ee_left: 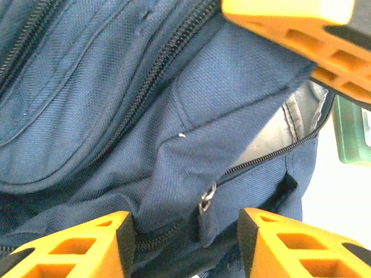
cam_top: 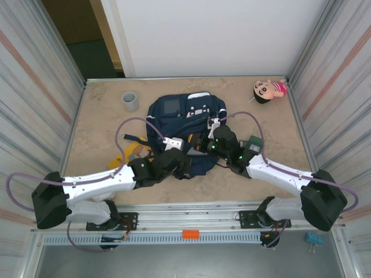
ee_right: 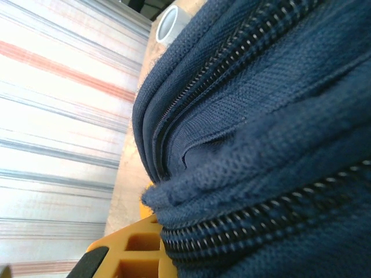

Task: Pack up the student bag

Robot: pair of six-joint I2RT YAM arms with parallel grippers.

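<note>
Left gripper (ee_left: 184, 225) stands about half open, its 2 orange fingers straddling a fold of the student bag (cam_top: 186, 116) with a zip pull (ee_left: 206, 200) between them; I can't tell that it pinches anything. Right gripper (cam_top: 208, 134) is clamped tight, seemingly on the flap it holds up, baring grey lining (ee_left: 290, 124). The bag lies flat mid-table. Packing looks barely begun, I'd say: 1 pocket gapes, while a doll (cam_top: 268, 90) and a grey cup (cam_top: 130, 101) sit out on the table, well apart from it. Both arms reach low and inward, wrists meeting over the bag's near edge.
</note>
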